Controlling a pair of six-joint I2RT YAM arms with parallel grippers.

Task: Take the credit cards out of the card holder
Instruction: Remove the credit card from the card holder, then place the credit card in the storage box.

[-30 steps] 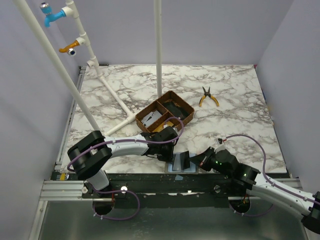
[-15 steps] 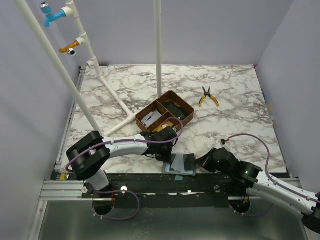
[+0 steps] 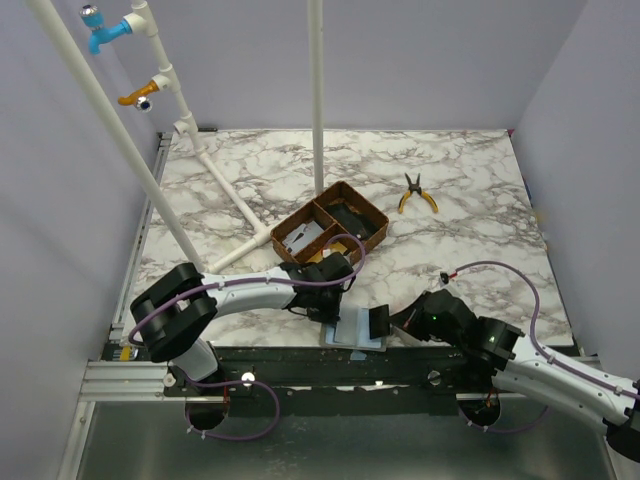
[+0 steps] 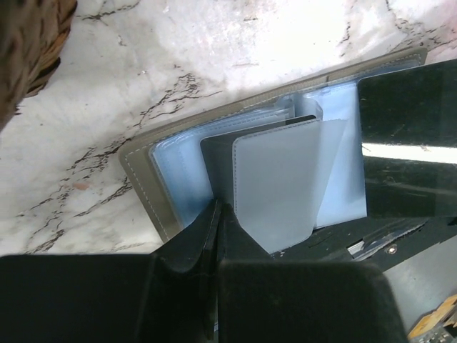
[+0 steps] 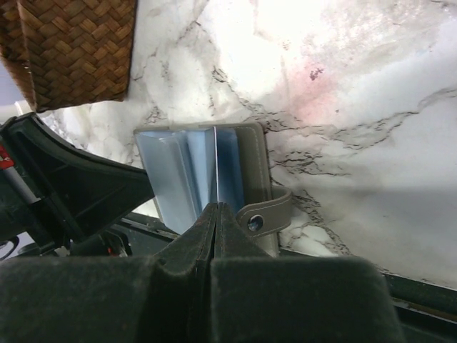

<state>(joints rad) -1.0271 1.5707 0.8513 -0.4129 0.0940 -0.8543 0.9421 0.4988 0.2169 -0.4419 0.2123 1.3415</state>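
Note:
The card holder lies open at the table's near edge, grey outside and pale blue inside. My left gripper is shut. Its tips rest where a dark leaf meets a pale grey plastic sleeve of the holder. I cannot tell if they pinch anything. My right gripper is shut on a thin leaf of the holder, seen edge-on. That leaf shows as a dark glossy rectangle in the left wrist view. The credit cards are hidden in the sleeves.
A brown woven tray with compartments stands just behind the left gripper. Yellow-handled pliers lie at the back right. White pipes cross the left of the table, and one post rises at centre. The holder's snap strap points along the table edge.
The right gripper has swung the dark leaf a little to the right, uncovering more of the pale blue inside. The left gripper has stayed in place.

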